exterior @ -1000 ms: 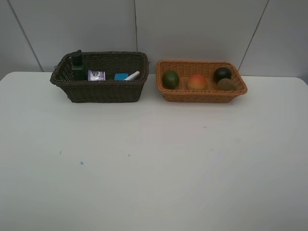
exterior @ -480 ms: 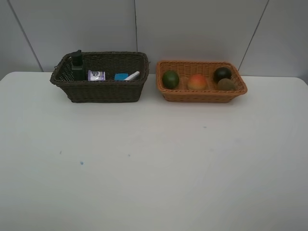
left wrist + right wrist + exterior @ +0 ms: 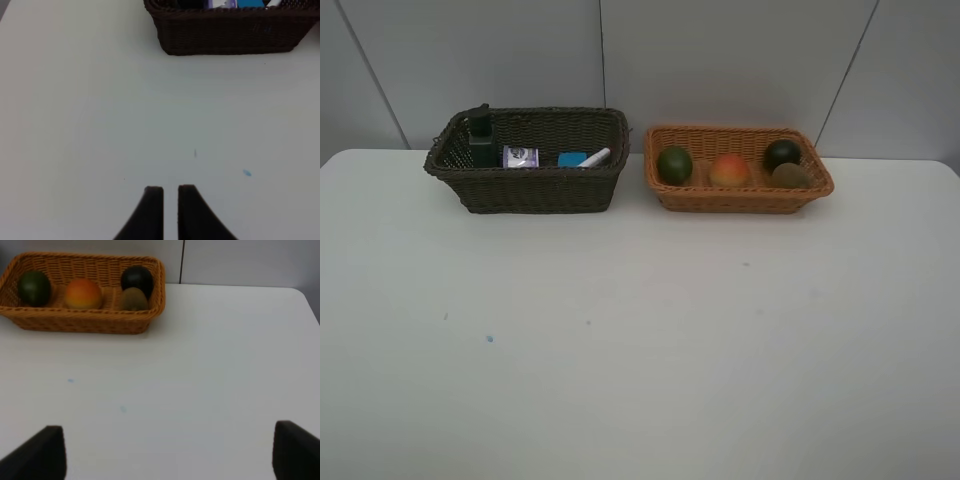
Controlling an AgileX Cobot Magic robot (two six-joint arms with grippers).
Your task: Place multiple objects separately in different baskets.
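On the white worktop (image 3: 640, 340), the dark brown basket (image 3: 535, 185) holds bottle (image 3: 481, 141), jar (image 3: 520, 156), eraser (image 3: 571, 158), marker (image 3: 595, 157); the orange-tan basket (image 3: 735, 195) holds lime (image 3: 674, 164), peach (image 3: 730, 170), mangosteen (image 3: 782, 153), kiwi (image 3: 790, 176). Left pincer (image 3: 170, 197) is pressed together, right pincer (image 3: 170, 450) spread; both empty.

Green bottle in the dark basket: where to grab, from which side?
Take the green bottle by its neck and cap, from straight above. It stands upright in the left corner of the dark basket, walls tight around it; only the top rises past the rim.
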